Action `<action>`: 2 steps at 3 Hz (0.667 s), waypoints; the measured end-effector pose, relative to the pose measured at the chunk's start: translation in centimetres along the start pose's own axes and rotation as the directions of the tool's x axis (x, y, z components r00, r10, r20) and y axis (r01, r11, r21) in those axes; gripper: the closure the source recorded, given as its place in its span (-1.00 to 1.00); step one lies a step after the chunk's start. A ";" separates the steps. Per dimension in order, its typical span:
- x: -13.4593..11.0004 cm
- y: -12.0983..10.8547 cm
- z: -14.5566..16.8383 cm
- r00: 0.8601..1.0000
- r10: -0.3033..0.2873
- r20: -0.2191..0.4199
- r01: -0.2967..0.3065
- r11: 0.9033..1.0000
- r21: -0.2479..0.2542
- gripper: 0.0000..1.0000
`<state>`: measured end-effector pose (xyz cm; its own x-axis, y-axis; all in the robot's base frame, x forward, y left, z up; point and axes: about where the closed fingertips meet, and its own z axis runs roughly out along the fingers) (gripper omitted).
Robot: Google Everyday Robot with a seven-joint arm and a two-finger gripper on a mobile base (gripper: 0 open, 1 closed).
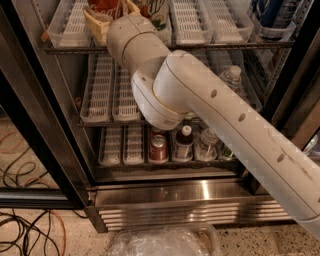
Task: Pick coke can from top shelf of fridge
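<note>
The coke can [103, 7], red with white script, stands on the top shelf [215, 46] of the fridge [165, 192], at the top edge of the camera view, cut off by the frame. My gripper [113, 14] is at the can, at the end of my white arm [200, 110], which reaches up into the cabinet from the lower right. The wrist covers the can's lower part. A white-and-green can [156, 11] stands just right of the coke can.
Blue cans [272, 12] stand at the top right. A water bottle [231, 79] is on the middle rack. The bottom rack holds a red can [159, 148] and bottles [184, 142]. The black door frame [35, 150] is at left, with cables [25, 222] on the floor and a plastic bag [165, 242] below.
</note>
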<state>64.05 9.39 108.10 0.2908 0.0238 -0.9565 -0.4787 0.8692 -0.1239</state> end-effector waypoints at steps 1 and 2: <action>-0.8 -0.2 0.3 0.999 -0.011 0.031 0.011 1.000 0.001 1.00; -1.2 -0.3 0.2 0.999 -0.016 0.044 0.016 1.000 0.003 1.00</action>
<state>64.03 9.20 109.37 0.3347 0.0316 -0.9418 -0.4711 0.8712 -0.1383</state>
